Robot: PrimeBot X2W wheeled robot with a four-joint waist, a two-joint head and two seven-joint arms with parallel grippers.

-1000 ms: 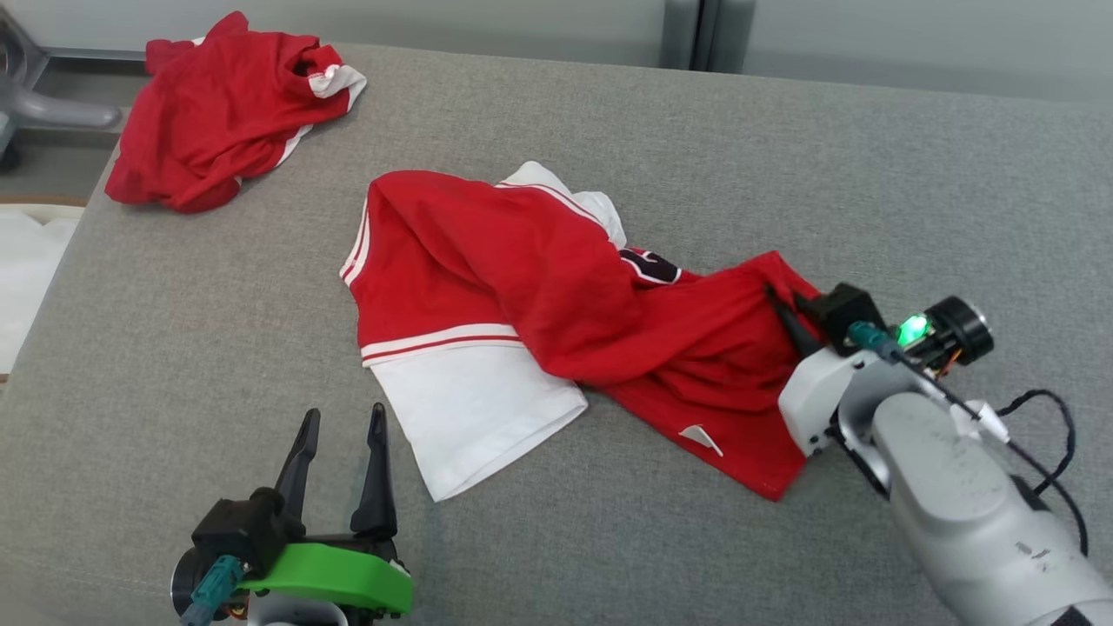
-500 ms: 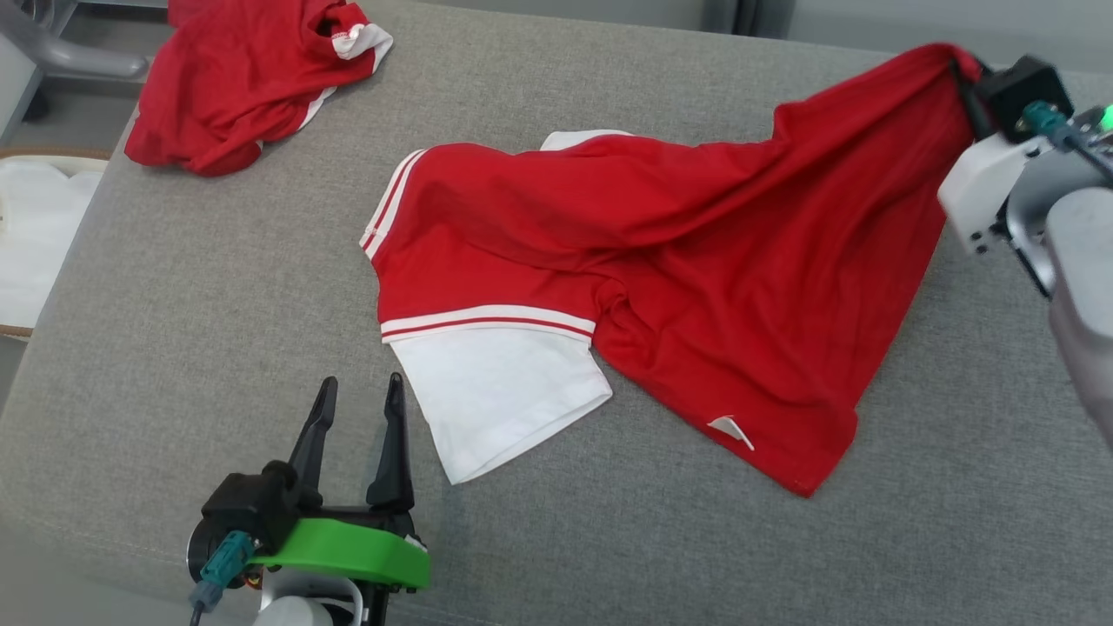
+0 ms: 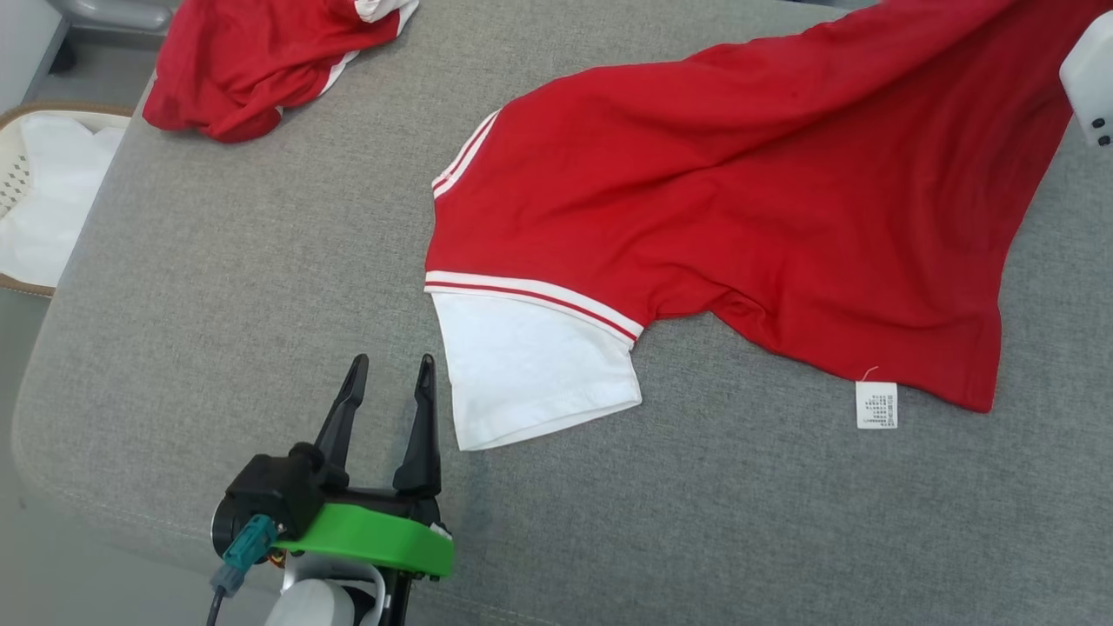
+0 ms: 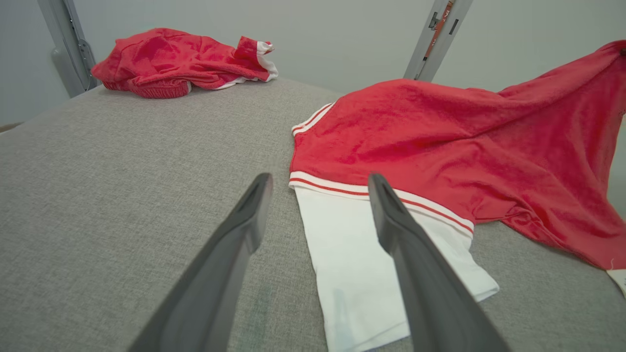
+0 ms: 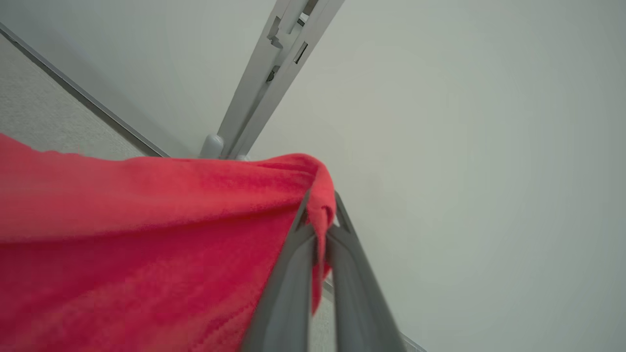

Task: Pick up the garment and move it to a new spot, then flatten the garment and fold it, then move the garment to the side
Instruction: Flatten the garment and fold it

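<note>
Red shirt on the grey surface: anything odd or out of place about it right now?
Yes: a white care label hangs exposed at the lower hem of the red shirt, so it looks inside out. The shirt is also askew, one corner held up by the right gripper, its white sleeve on the surface.

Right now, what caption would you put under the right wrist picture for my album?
Right gripper shut on a bunched edge of the red shirt, holding it up against a pale wall.

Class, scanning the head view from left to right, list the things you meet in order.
Basket → crumpled red shirt → left claw → white sleeve → care label.
</note>
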